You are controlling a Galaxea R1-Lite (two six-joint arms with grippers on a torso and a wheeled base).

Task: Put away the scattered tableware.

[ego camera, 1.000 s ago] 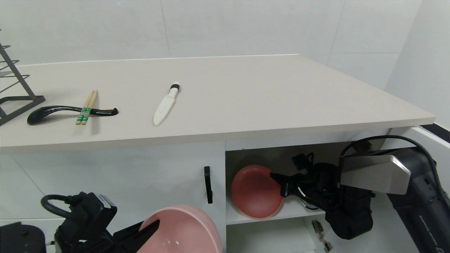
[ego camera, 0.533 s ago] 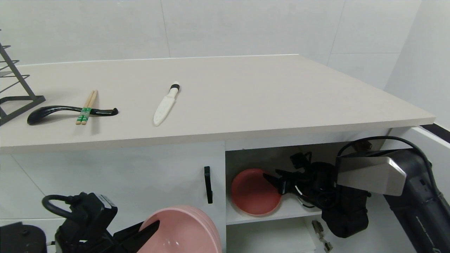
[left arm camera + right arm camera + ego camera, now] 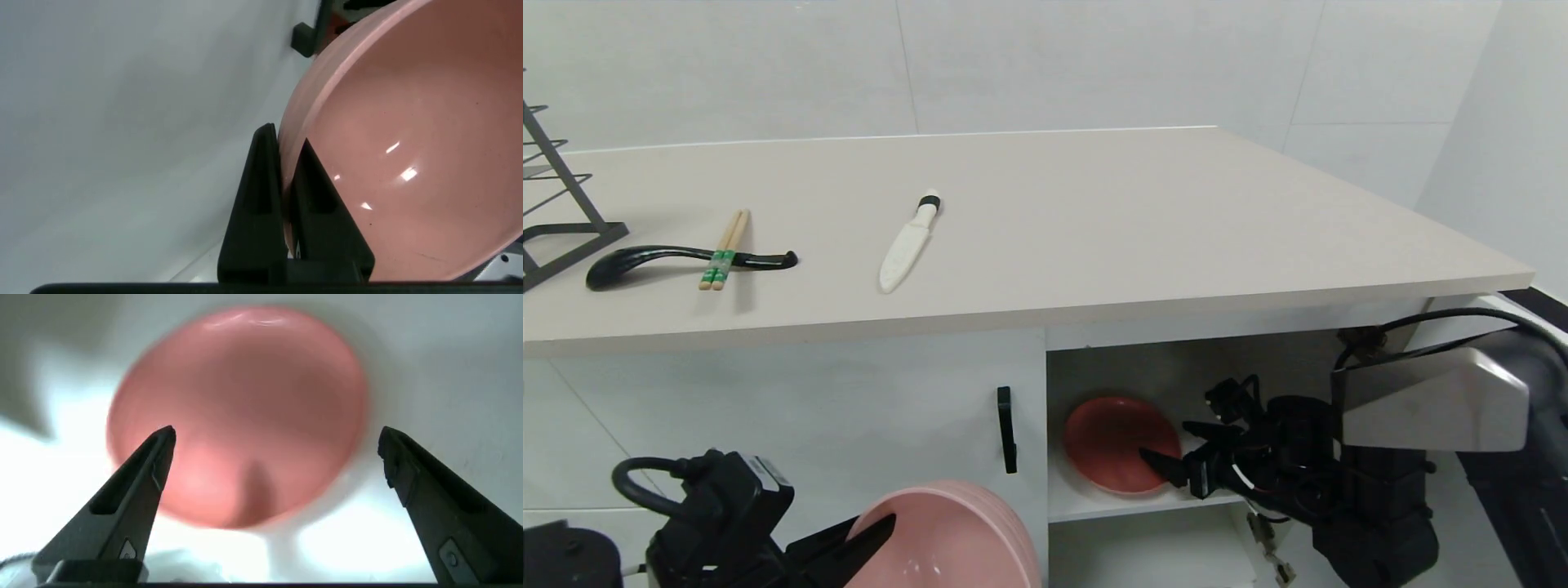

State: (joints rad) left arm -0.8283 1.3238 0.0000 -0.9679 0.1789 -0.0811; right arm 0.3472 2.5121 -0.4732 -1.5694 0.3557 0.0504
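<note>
A red plate (image 3: 1115, 441) lies flat on the shelf of the open cabinet, seen close up as the red plate (image 3: 237, 408) in the right wrist view. My right gripper (image 3: 1180, 449) is open just in front of it, the right gripper (image 3: 276, 439) holding nothing. My left gripper (image 3: 870, 535) is low in front of the shut cabinet door, shut on the rim of a pink bowl (image 3: 952, 535); the left gripper (image 3: 282, 188) pinches the pink bowl (image 3: 409, 147) at its edge. On the countertop lie a black spoon (image 3: 678, 260), chopsticks (image 3: 723, 249) across it, and a white knife (image 3: 908, 241).
The left cabinet door is shut, with a black handle (image 3: 1006, 429). A dark metal rack (image 3: 556, 212) stands at the counter's left edge. The countertop (image 3: 1143, 220) is bare to the right of the knife. The shelf (image 3: 1094, 502) has a lower compartment beneath it.
My right gripper let go of the red plate, which went from tilted to lying flat on the shelf. The gripper then drew back. My left arm kept still.
</note>
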